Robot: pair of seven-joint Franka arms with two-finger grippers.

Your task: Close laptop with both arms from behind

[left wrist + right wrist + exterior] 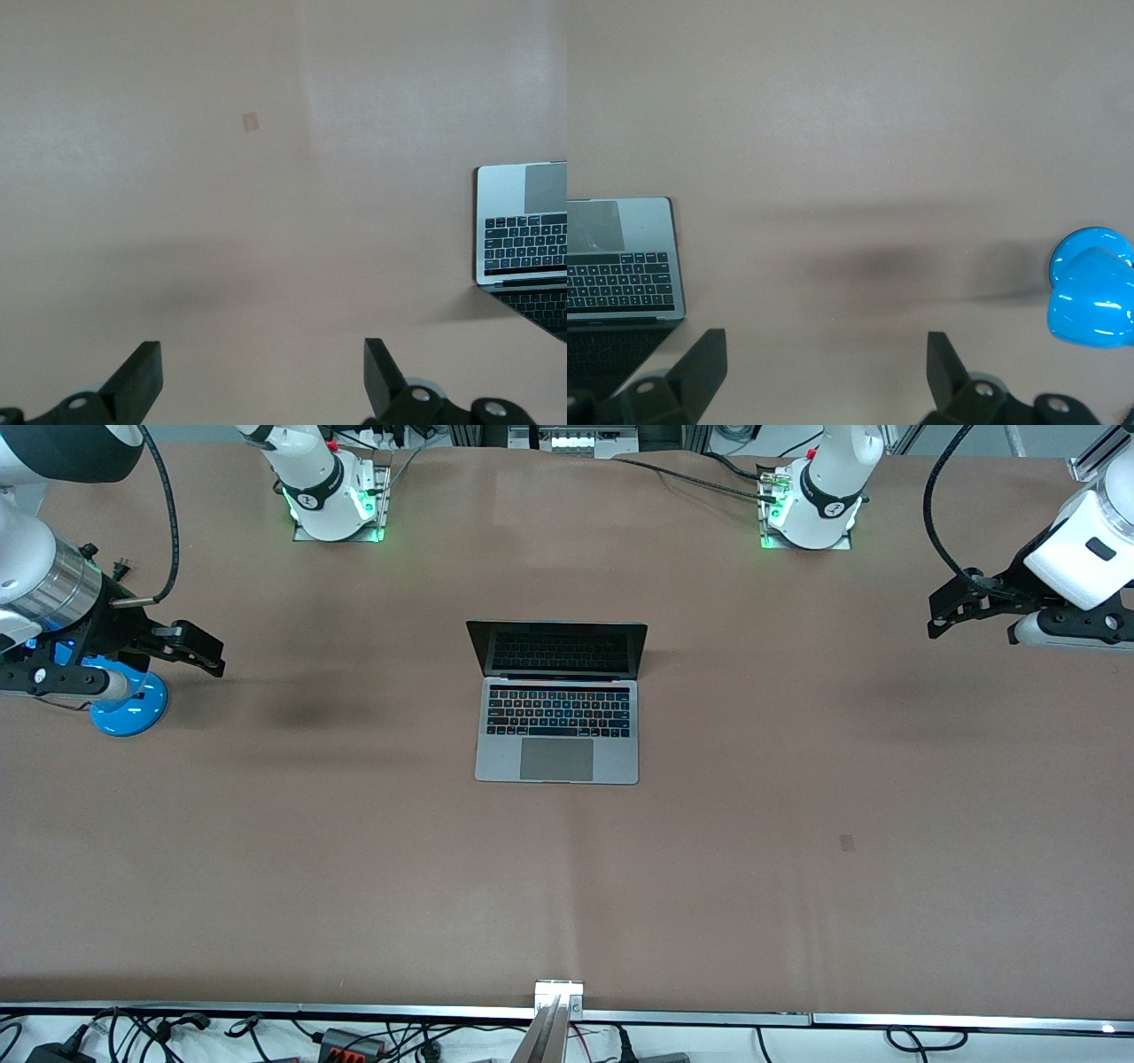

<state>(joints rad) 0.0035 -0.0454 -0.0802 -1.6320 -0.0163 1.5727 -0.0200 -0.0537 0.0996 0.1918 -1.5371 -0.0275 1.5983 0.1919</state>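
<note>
The silver-grey laptop [557, 701] stands open in the middle of the brown table, its black keyboard and grey trackpad facing the front camera and its dark screen upright. It also shows at the edge of the left wrist view [523, 235] and of the right wrist view [620, 261]. My left gripper [941, 615] is open and empty, up in the air over the table at the left arm's end. My right gripper [202, 653] is open and empty, over the table at the right arm's end. Both are well apart from the laptop.
A shiny blue object [129, 701] sits on the table under my right arm; it also shows in the right wrist view [1091, 288]. A small brown patch [848, 842] marks the table surface. The two arm bases [335, 496] stand along the table edge farthest from the front camera.
</note>
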